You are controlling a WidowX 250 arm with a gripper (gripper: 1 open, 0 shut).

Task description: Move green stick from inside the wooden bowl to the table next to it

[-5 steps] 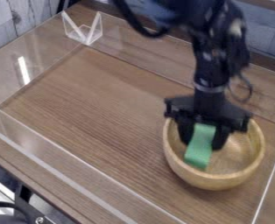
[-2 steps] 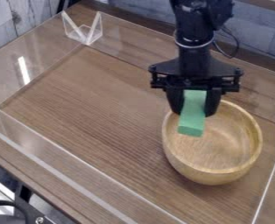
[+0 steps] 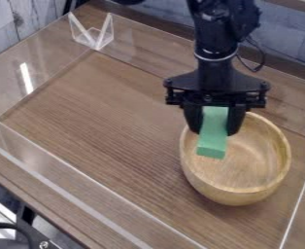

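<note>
My gripper [image 3: 218, 112] points almost straight down over the left part of the wooden bowl [image 3: 275, 171]. Its black fingers are shut on the top end of the green stick [image 3: 215, 136], which hangs nearly upright with its lower end at about rim height, above the bowl's left inner side. The bowl is round, light tan and sits at the right of the dark wood-grain table [image 3: 103, 117]. Nothing else lies inside the bowl.
Clear acrylic walls [image 3: 39, 58] run round the table's edges. A small clear folded stand [image 3: 90, 31] sits at the far left corner. The table's wood surface stretches to the left of the bowl.
The gripper has lifted the green stick up out of the bowl's bottom and shifted slightly left; in the last half second it has barely moved.
</note>
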